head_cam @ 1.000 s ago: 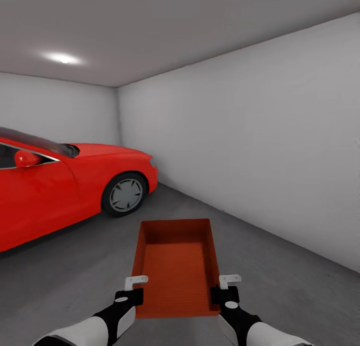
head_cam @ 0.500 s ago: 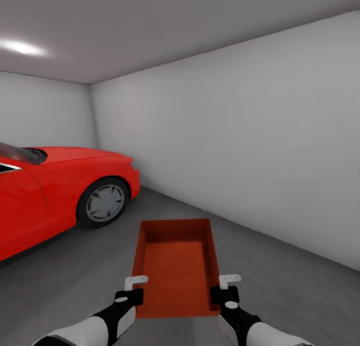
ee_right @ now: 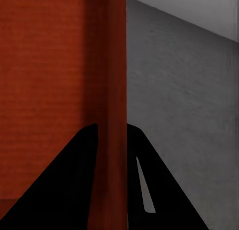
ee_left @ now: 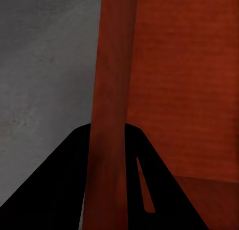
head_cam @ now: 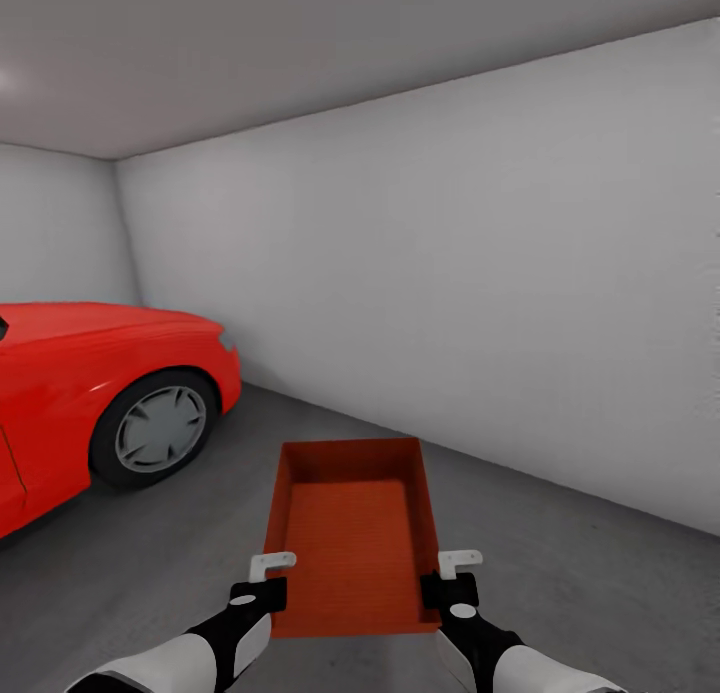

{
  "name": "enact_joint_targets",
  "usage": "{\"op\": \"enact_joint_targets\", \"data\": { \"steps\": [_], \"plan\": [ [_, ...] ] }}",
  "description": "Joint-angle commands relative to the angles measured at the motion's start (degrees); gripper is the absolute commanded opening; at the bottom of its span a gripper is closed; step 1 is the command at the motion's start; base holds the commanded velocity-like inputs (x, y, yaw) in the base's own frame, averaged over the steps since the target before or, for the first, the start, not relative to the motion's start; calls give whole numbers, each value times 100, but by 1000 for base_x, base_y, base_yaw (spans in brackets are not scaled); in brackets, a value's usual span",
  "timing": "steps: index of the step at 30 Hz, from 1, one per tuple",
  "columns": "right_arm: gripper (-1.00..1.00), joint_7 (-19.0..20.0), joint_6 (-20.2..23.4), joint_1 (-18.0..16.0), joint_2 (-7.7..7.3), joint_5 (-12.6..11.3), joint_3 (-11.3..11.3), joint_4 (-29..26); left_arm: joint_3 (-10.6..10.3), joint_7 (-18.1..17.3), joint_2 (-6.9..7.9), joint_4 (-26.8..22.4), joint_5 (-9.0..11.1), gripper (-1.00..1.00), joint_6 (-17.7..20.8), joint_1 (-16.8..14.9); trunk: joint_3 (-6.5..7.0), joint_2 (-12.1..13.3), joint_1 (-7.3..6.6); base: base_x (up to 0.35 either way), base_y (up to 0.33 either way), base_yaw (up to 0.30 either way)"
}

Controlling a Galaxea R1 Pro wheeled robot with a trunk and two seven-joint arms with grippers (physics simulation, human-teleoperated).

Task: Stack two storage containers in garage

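Observation:
I am in the garage. One orange-red storage container (head_cam: 350, 533) hangs level in front of me, above the dark grey concrete floor (head_cam: 600, 593), open side up and empty. My left gripper (head_cam: 274, 573) is shut on its left wall and my right gripper (head_cam: 446, 573) on its right wall. In the left wrist view the thin wall of the container (ee_left: 184, 80) runs between the black fingers (ee_left: 59, 185) of the left gripper (ee_left: 107, 130). The right wrist view has the container (ee_right: 45, 65) wall clamped the same way in the right gripper (ee_right: 112, 130). The other container and the living room are out of view.
A red car (head_cam: 90, 373) stands at the left, its front wheel (head_cam: 150, 428) nearest me. A plain grey wall (head_cam: 450, 273) runs from the far corner across to the right. Bare concrete lies between car and wall, ahead of the container.
The whole head view has swung to the right: the car and the room's corner have slid left in the picture. The container and both grippers keep the same place before the camera.

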Motion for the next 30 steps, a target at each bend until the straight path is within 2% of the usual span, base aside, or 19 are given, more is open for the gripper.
{"op": "enact_joint_targets", "data": {
  "steps": [1,30],
  "plan": [
    [-100,120,4,-8,5,-288,-378,12,159,57,43,-9,-14,-100,-326,-3,-8,-5,4,306,207,-280],
    [-100,120,4,-7,5,-283,-372,12,159,57,42,-9,-6,-100,-318,-3,-8,-5,4,305,207,-281]
  ]
}}
